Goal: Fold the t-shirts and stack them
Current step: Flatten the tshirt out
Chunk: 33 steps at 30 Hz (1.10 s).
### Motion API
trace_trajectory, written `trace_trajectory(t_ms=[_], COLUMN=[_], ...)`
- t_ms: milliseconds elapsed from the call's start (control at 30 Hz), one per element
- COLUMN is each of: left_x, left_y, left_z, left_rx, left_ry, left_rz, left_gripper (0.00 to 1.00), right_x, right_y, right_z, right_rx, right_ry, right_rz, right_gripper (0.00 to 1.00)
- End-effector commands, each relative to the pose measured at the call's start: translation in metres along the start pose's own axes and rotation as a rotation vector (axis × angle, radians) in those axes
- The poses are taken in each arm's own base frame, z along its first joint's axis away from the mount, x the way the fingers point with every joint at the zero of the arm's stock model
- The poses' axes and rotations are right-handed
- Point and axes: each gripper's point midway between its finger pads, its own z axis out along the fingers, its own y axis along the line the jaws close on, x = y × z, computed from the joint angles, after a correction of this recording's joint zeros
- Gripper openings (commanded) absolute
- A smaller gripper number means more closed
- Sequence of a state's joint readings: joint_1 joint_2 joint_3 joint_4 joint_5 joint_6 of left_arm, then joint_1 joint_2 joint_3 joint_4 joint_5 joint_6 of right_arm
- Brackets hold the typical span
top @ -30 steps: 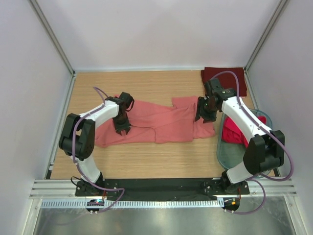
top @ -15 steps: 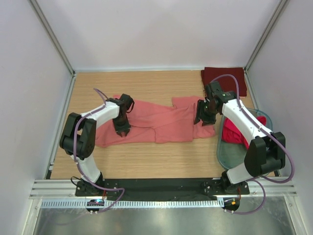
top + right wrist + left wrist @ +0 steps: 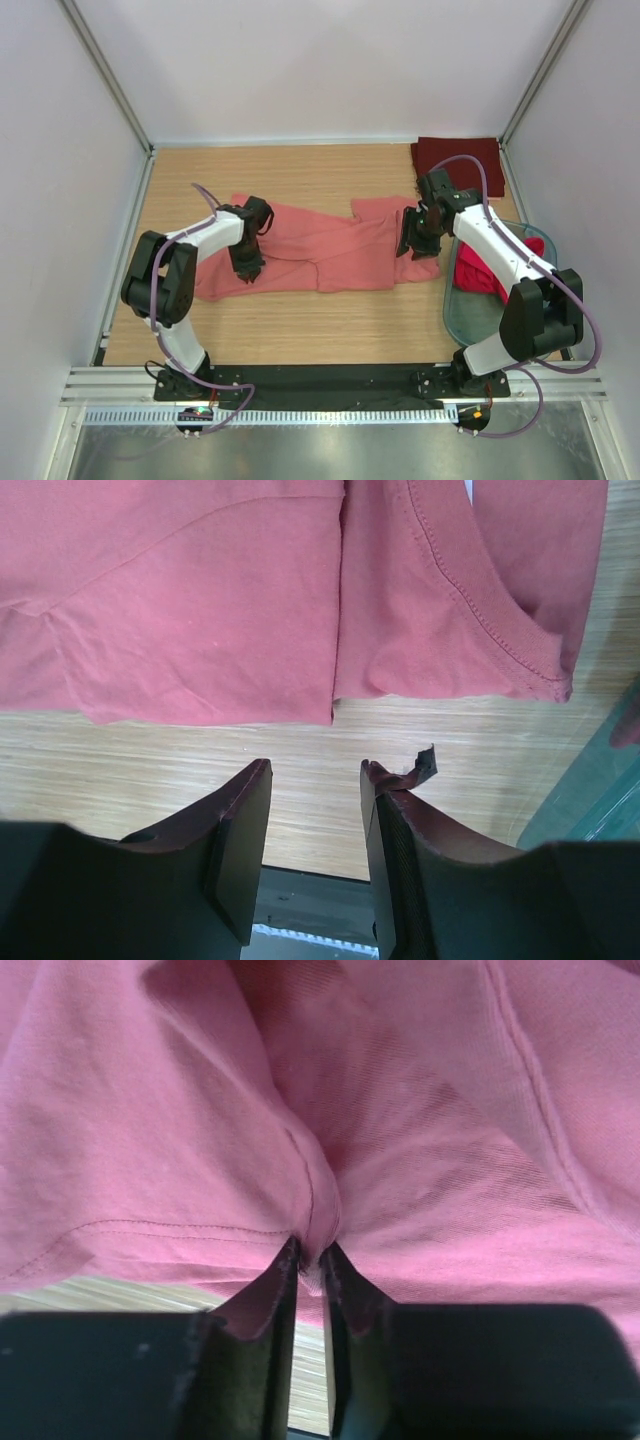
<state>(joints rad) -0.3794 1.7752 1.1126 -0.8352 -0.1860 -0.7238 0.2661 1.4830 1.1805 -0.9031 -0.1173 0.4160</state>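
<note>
A salmon-pink t-shirt [image 3: 330, 250] lies spread and rumpled across the middle of the table. My left gripper [image 3: 247, 268] is down on its left part. In the left wrist view its jaws [image 3: 310, 1252] are pinched on a raised fold of the pink cloth [image 3: 420, 1160]. My right gripper [image 3: 415, 246] hangs over the shirt's right end. In the right wrist view it [image 3: 315, 770] is open with bare wood between the fingers, and the shirt's hem [image 3: 200, 610] lies just beyond the tips. A dark maroon t-shirt [image 3: 460, 163] lies folded at the back right.
A translucent greenish tub [image 3: 480, 322] stands at the right edge beside the right arm, with a brighter red t-shirt [image 3: 478, 270] bunched in it. White walls close the table on three sides. A black rail [image 3: 320, 378] runs along the near edge.
My left gripper has closed onto a fold of the pink shirt. The right gripper has shifted slightly over the shirt's right end.
</note>
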Motion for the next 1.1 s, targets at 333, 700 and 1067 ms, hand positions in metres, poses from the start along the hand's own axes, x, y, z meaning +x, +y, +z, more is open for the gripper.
trace_trajectory(t_ms=[333,700,1067], left_x=[-0.014,-0.005,-0.013], left_y=[0.014,0.019,0.026], left_z=[-0.083,-0.101,-0.123], left_rx=[0.120,0.174,0.170], left_ry=[-0.193,-0.213,-0.264], left_rz=[0.004,0.032,0.050], left_gripper=[0.00,0.00,0.00], right_x=[0.041,0.044,0.046], right_y=[0.022,0.018,0.058], right_z=[0.032,0.079,0.051], right_rx=[-0.168,-0.166,-0.281], right_ry=[0.123,0.137,0.174], right_rz=[0.021,-0.003,0.036], right_gripper=[0.52,0.51,0.03])
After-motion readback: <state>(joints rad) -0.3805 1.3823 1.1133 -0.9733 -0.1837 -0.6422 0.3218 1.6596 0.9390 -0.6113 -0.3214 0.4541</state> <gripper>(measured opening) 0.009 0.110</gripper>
